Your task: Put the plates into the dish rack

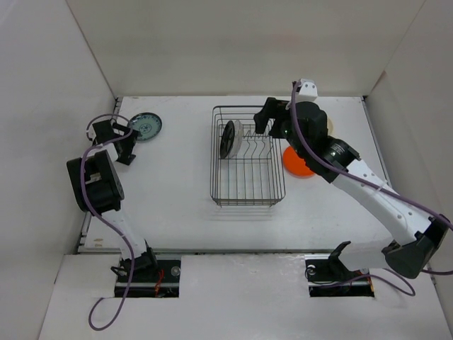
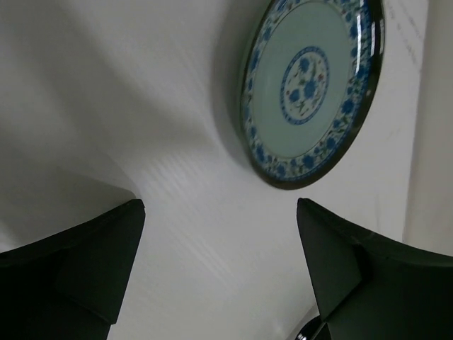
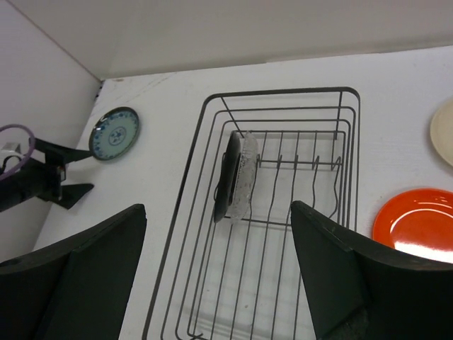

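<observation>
Two racked in rectangular dark wire dish rack (image 1: 248, 203).
Right of rack: bright orange round plate (image 1: 294, 165), cream round plate (image 3: 444, 131) beyond; inside, upright: black round plate (image 1: 227, 139), pale grey-white round plate (image 1: 236, 132); above rack: right gripper (image 1: 265, 117), wide open, empty; far left of rack: teal patterned round plate (image 1: 146, 127), left gripper (image 2: 219, 205) wide open, empty.

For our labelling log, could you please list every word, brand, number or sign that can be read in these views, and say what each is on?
None: no words, brands, numbers or signs can be read in any view.
The teal plate bears only a blue floral pattern, no letters.
The dish rack and the orange plate show no markings where they are visible.
</observation>
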Controlling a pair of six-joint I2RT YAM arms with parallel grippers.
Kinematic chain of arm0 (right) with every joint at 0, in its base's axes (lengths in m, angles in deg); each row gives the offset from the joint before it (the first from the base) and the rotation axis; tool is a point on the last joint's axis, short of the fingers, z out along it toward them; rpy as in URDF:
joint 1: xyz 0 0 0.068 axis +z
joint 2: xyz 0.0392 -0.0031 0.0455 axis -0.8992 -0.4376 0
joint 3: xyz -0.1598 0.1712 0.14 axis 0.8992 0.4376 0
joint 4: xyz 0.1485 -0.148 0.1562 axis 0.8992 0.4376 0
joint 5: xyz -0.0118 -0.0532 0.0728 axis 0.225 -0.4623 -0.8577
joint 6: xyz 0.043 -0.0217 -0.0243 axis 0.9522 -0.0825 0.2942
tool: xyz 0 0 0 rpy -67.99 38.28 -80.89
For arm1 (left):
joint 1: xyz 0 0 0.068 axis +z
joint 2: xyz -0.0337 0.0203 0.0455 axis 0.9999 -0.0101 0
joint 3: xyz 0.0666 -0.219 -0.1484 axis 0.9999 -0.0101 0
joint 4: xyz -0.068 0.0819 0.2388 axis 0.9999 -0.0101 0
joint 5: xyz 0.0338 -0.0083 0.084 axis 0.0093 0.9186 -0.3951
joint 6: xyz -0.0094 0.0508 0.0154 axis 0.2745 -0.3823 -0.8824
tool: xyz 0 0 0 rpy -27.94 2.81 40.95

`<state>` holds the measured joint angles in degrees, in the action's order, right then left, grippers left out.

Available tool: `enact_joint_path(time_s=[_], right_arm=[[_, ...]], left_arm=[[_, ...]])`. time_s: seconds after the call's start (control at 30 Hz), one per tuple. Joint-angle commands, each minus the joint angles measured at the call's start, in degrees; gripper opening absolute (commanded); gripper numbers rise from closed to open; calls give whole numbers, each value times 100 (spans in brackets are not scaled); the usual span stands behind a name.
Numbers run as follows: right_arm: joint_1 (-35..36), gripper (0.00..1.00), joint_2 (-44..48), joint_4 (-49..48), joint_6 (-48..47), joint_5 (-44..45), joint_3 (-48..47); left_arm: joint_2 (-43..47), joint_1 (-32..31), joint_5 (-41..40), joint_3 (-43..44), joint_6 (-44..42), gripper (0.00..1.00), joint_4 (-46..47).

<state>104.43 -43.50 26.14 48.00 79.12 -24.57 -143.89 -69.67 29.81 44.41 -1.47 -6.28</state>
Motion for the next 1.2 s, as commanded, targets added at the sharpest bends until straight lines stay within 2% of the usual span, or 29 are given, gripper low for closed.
enact_joint_path(time_s=[0.0,0.07,0.17,0.2,0.23,0.27,0.43,0.5,0.53,0.63,0.67,0.73,0.9,0.97,1.07,1.17], right_arm=[[75,87,310,-528,-129,-302,94],[75,87,363,-529,-129,-355,94],[75,87,363,-529,-129,-355,94],[75,87,363,-529,-129,-355,94],[75,87,415,-529,-129,-355,94],[75,87,416,-529,-129,-355,94],[75,87,469,-529,-181,-355,94],[75,87,530,-529,-234,-286,94],[75,87,530,-459,-234,-285,94],[75,89,583,-380,-287,-232,42],[75,89,583,-327,-287,-171,-11],[75,89,705,-327,-340,-119,-11],[14,89,759,-257,-401,-170,-11],[-73,89,759,-257,-401,-354,-11],[-355,89,811,-406,-471,-1188,42],[-610,90,733,-809,-524,-1952,243]], left_arm=[[-386,-59,-81,167,220,86,88],[-509,-120,-134,394,273,85,1],[-676,-190,-328,789,326,76,-323],[-772,-243,-415,886,387,76,-386],[-773,-243,-477,974,388,73,-482],[-869,-304,-529,1149,440,66,-631],[-1072,-366,-732,1528,555,57,-1018],[-1195,-366,-794,1695,607,50,-1176],[-1195,-419,-846,1696,607,42,-1177],[-1248,-419,-899,1844,660,29,-1353],[-1318,-419,-951,1932,660,16,-1440],[-1318,-419,-952,1985,721,0,-1494],[-1371,-419,-1005,2039,722,0,-1546],[-1319,-419,-708,1908,485,0,-1311],[-942,-419,-382,1408,432,0,-819],[-134,-550,-13,634,178,0,16]])
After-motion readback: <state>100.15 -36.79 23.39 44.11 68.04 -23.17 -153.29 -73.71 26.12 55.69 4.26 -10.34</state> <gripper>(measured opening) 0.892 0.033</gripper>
